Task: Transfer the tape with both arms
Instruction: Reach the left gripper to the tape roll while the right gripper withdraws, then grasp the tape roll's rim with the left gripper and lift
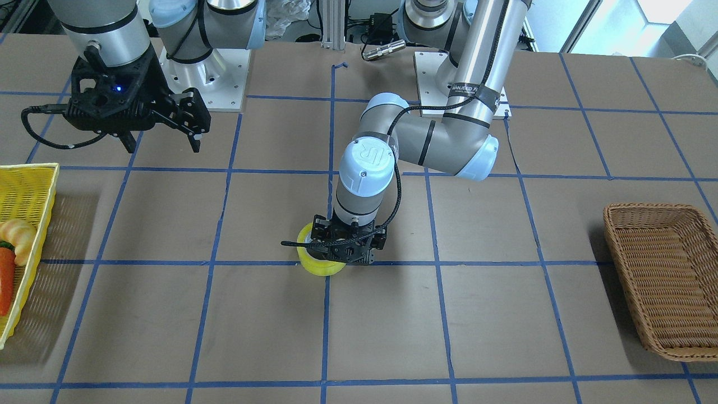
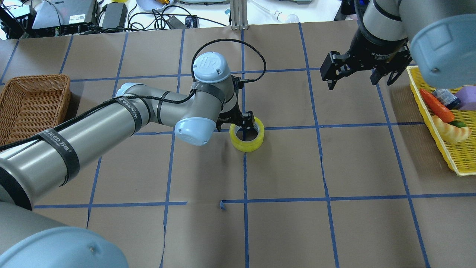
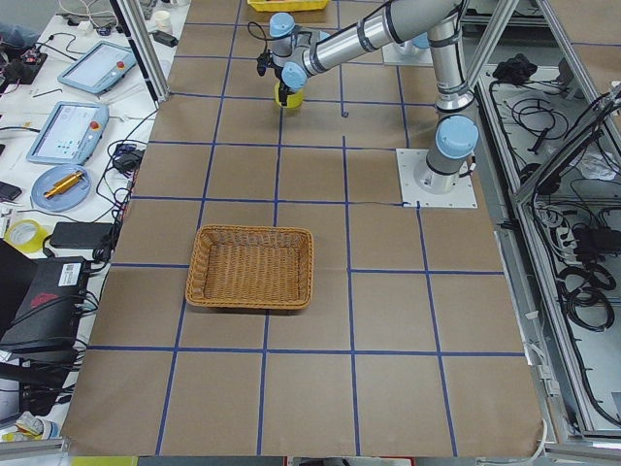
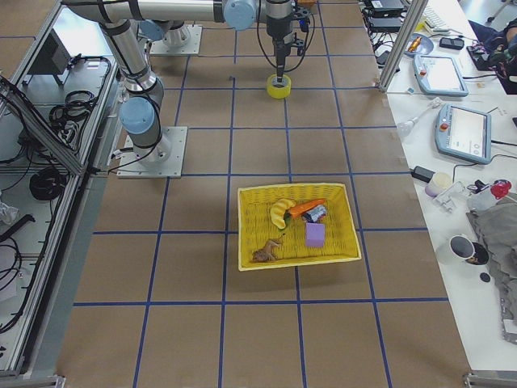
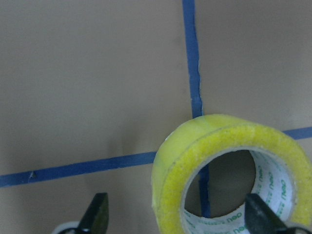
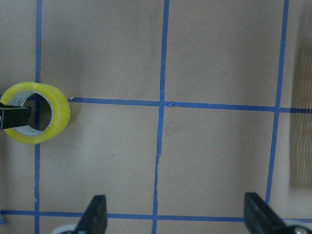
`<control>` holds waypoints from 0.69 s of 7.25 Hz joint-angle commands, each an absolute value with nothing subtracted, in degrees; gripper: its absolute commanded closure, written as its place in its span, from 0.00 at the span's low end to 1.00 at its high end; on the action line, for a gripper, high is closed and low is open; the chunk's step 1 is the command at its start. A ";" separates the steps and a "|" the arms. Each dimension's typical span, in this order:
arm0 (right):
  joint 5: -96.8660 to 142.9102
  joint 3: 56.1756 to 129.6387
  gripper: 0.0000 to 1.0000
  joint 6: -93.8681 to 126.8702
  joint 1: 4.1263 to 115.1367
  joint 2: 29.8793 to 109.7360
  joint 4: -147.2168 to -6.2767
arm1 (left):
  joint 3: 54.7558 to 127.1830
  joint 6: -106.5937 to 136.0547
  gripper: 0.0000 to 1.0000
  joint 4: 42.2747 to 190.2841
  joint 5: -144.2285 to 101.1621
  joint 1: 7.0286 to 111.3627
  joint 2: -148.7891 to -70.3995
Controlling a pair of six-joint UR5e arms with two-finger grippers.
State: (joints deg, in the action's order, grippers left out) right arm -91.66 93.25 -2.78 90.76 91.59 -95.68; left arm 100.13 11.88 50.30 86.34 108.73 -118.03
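The yellow tape roll point(image 2: 247, 138) lies flat on the brown table near its middle, on a blue grid line. It also shows in the front view point(image 1: 318, 267) and the right wrist view point(image 6: 54, 115). My left gripper point(image 2: 245, 124) points down at it and is open. In the left wrist view one fingertip point(image 5: 97, 214) is outside the roll point(image 5: 214, 146) and the other point(image 5: 258, 214) is over its white core, so they straddle one wall. My right gripper point(image 1: 164, 143) hangs open and empty above the table, well apart from the tape, and its fingers point(image 6: 95, 214) show spread.
A yellow plastic basket point(image 2: 452, 160) with toy food stands at the table end on my right. A brown wicker basket point(image 2: 33, 100) stands at the end on my left. Blue tape lines grid the brown table. Cables and devices lie beyond the far edge.
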 commanded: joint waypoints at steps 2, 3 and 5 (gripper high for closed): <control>-92.20 93.34 0.00 -2.90 90.70 91.50 -95.27 | 100.37 13.97 0.74 50.01 87.98 108.90 -118.30; -92.28 93.34 0.00 -2.90 90.79 91.49 -94.93 | 100.37 13.89 0.82 50.01 87.72 108.90 -118.30; -92.20 93.34 0.00 -2.81 90.79 91.49 -94.83 | 99.67 12.57 0.85 49.83 88.15 108.63 -117.86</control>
State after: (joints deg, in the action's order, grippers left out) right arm -92.25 93.34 -2.84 90.75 91.50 -94.91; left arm 100.01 13.12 49.93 87.99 108.80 -118.09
